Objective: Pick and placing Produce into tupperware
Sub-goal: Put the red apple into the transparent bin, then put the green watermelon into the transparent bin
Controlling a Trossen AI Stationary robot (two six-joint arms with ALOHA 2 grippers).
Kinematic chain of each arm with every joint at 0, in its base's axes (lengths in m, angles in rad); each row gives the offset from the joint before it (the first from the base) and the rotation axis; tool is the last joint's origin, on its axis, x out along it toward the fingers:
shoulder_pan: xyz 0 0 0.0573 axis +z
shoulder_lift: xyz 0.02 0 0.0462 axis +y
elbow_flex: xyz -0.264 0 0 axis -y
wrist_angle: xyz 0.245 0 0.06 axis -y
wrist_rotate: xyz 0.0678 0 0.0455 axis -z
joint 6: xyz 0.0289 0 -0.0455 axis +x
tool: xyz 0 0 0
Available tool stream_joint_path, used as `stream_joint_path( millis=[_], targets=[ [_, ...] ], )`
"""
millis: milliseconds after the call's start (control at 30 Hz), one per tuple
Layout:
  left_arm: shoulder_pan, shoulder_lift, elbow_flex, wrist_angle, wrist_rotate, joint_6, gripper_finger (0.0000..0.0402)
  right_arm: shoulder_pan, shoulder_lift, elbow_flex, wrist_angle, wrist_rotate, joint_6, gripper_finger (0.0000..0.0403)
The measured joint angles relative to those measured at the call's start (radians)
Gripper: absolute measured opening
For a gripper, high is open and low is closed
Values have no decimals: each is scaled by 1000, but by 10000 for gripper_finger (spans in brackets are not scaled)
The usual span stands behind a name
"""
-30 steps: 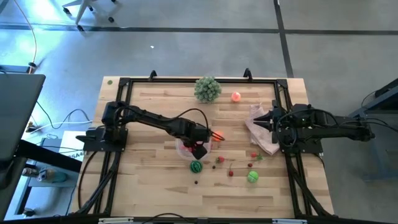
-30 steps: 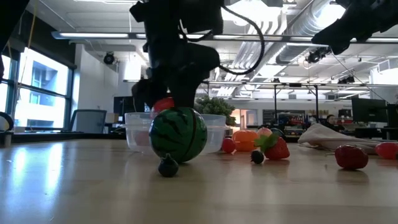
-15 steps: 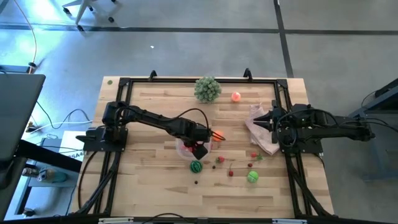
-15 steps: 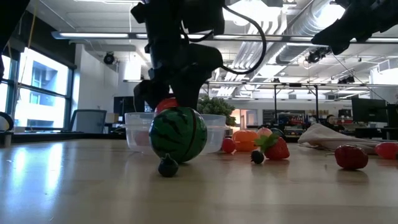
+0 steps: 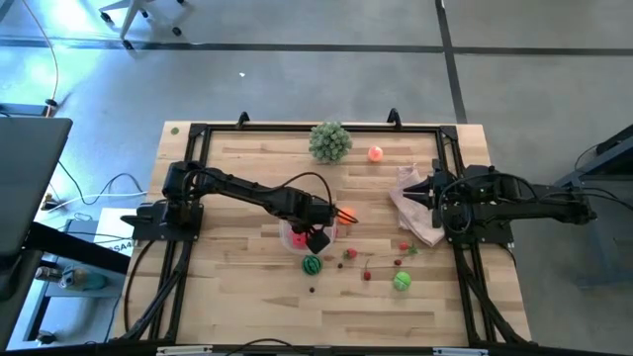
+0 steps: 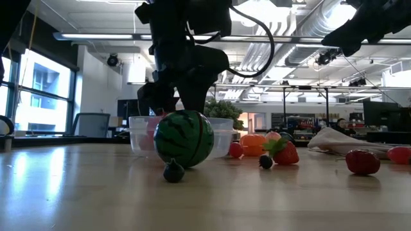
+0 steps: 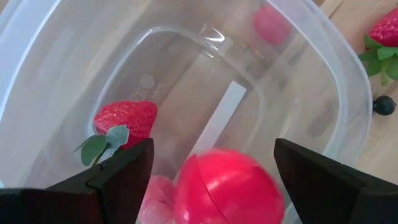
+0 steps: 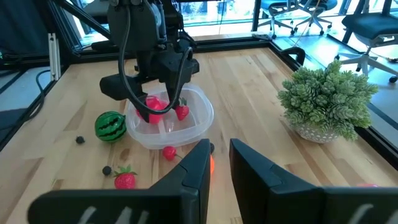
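Observation:
The clear tupperware (image 5: 289,229) stands on the table left of centre. My left gripper (image 7: 214,162) hangs just above it, pointing down, open. A red ball (image 7: 227,186) lies below and between its fingers, apart from both, inside the tupperware (image 7: 311,74) with a strawberry (image 7: 127,121). More Produce lies on the table: a watermelon ball (image 5: 313,265), a green ball (image 5: 402,282), strawberries and berries (image 5: 367,275). My right gripper (image 8: 219,149) waits over the table's right side, shut but for a narrow slit, with nothing in it.
A bushy pale-green plant (image 5: 329,141) and a peach-coloured ball (image 5: 376,153) sit at the far edge. A pinkish-white cloth (image 5: 415,213) lies under my right gripper. An orange piece (image 5: 346,215) lies right of the tupperware. The near part of the table is bare wood.
My left gripper has let go of the red ball, which has dropped from above the rim down into the tupperware. Neither arm has moved.

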Motion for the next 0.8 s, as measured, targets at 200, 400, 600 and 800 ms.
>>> stream_joint_path(
  millis=[200, 400, 600, 800],
  targets=[
    [0, 0, 0, 2, 0, 0, 320, 0, 0, 0, 0, 0, 0, 52],
    [0, -30, 1, 0, 0, 0, 321, 0, 0, 0, 0, 0, 0, 52],
    [0, -129, 1, -26, -29, -42, 321, 0, 0, 0, 0, 0, 0, 52],
    [-8, -194, 2, -21, -13, -255, 322, 0, 0, 0, 0, 0, 0, 52]
  ],
)
